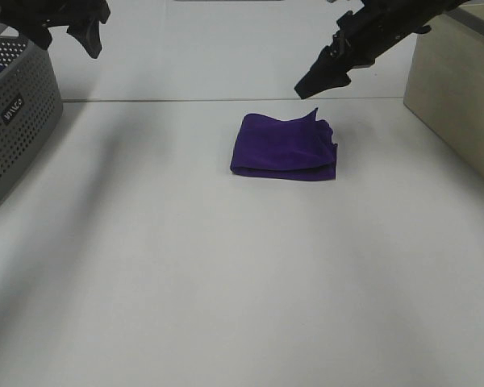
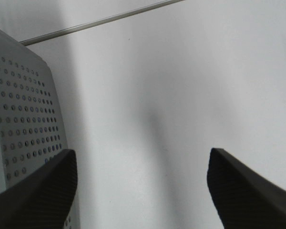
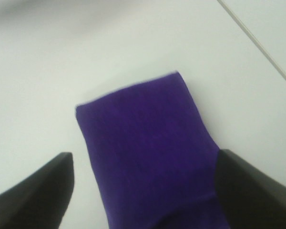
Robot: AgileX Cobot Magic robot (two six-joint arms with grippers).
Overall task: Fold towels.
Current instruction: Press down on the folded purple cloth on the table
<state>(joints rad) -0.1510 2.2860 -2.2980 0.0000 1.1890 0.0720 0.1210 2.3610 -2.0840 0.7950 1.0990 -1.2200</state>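
A deep purple towel (image 1: 285, 147) lies folded into a small thick rectangle on the white table, past the middle. One corner sticks up at its far right. My right gripper (image 1: 316, 79) hangs in the air just behind and above it, open and empty. The right wrist view shows the towel (image 3: 150, 148) between the spread fingers (image 3: 33, 193). My left gripper (image 1: 64, 32) is raised at the far left, above the grey basket, open and empty. The left wrist view shows only bare table between its fingers (image 2: 35, 195).
A grey perforated basket (image 1: 16, 113) stands at the left edge of the table; it also shows in the left wrist view (image 2: 24, 119). A beige box (image 1: 460, 97) stands at the far right. A seam line (image 1: 185, 100) crosses the table behind the towel.
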